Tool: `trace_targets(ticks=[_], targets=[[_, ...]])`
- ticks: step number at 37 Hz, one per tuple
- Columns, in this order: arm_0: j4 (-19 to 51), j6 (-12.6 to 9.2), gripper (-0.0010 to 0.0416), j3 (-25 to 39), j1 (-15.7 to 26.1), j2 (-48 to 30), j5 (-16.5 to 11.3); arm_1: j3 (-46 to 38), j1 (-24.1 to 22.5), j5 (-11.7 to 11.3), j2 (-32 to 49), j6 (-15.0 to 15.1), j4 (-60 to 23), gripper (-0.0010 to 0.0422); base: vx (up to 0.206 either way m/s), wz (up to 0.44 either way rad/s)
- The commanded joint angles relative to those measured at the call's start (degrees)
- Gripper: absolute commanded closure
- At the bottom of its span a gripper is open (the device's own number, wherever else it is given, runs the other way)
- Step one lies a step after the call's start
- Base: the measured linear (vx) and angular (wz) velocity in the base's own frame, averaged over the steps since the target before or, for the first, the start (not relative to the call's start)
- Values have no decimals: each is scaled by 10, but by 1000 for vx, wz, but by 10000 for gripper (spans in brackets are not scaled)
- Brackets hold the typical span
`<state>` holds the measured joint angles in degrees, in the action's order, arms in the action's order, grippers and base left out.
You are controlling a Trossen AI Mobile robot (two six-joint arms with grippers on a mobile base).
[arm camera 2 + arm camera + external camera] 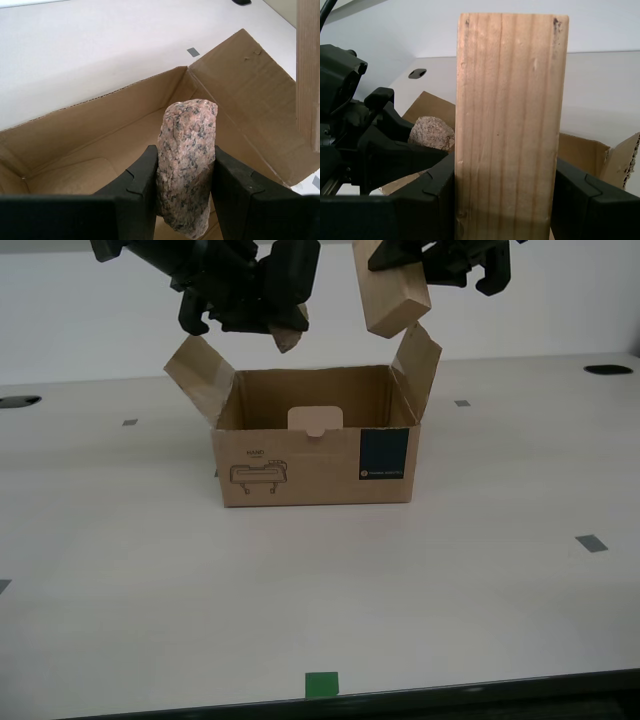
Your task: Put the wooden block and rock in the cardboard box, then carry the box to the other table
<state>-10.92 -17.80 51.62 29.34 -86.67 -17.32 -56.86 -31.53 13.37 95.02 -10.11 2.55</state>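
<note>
The cardboard box (310, 468) stands open in the middle of the pale table, both side flaps raised. Above the half of its opening toward the exterior view's left hangs the rock (288, 336), with my second gripper (280, 328) shut on it; the second wrist view shows the speckled rock (187, 160) upright between the pads over the box's inside (90, 130). My first gripper (405, 275) is shut on the wooden block (393, 295), tilted over the flap on the exterior view's right. The block (507, 125) fills the first wrist view. The other table is out of view.
Small grey tape squares (590, 543) dot the table (120, 570), and a green tape square (321, 684) lies by its front edge. Dark round holes (608, 369) sit near the far corners. A pale tab (315, 420) stands inside the box.
</note>
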Motion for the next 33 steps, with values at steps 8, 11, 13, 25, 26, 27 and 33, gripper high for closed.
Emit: trace_targets(ticks=[8, 11, 13, 25, 26, 27, 33], targets=[[-1, -2, 403, 0, 1, 0, -2, -1, 0, 2, -1, -13, 4, 412, 0, 0], [0, -2, 403, 0, 1, 0, -2, -1, 0, 2, -1, -13, 4, 412, 0, 0], [1, -2, 403, 0, 2, 0, -2, -1, 0, 2, -1, -13, 3, 412, 0, 0], [8, 0, 403, 0, 4, 0, -9, -1, 0, 2, -1, -12, -13, 412, 0, 0], [8, 0, 403, 0, 4, 0, -9, -1, 0, 2, -1, -12, -13, 412, 0, 0], [8, 0, 403, 0, 4, 0, -9, -1, 0, 2, -1, -12, -13, 412, 0, 0], [9, 3, 401, 0, 4, 0, -9, -1, 0, 2, -1, -12, -14, 412, 0, 0]])
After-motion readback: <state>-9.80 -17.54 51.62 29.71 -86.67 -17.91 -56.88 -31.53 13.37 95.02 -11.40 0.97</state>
